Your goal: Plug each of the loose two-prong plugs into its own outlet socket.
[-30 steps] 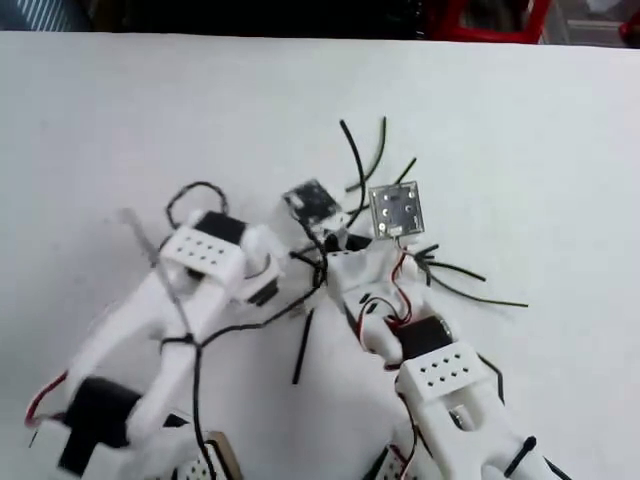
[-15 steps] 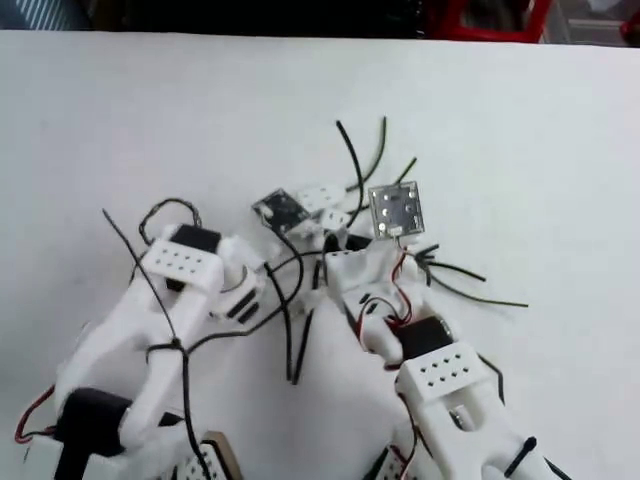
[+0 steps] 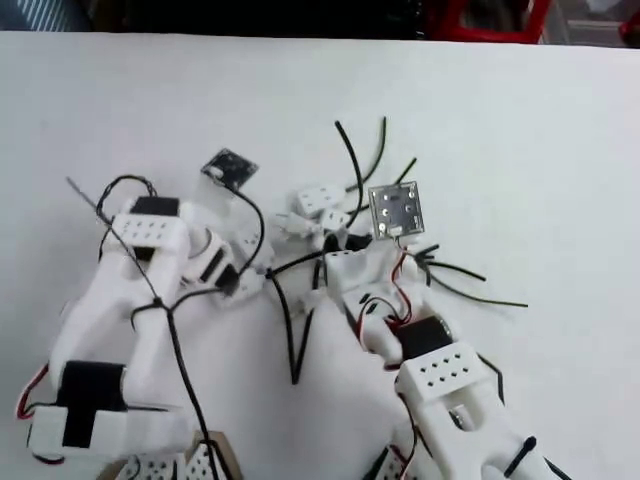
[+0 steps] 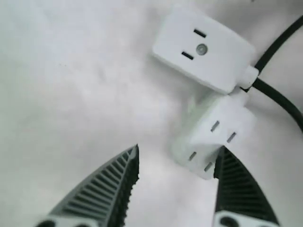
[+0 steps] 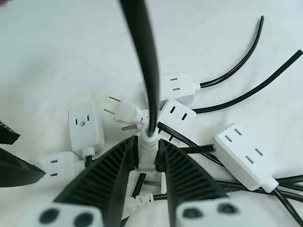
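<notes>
R end effector [image 5: 147, 141] clenched on plug [image 5: 147, 153]; L end effector [image 4: 177, 152] released beside socket [image 4: 208, 139].

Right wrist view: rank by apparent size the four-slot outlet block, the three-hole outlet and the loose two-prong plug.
1. four-slot outlet block
2. three-hole outlet
3. loose two-prong plug
All three seem to lie at a similar distance from the camera, so the order looks safe.
</notes>
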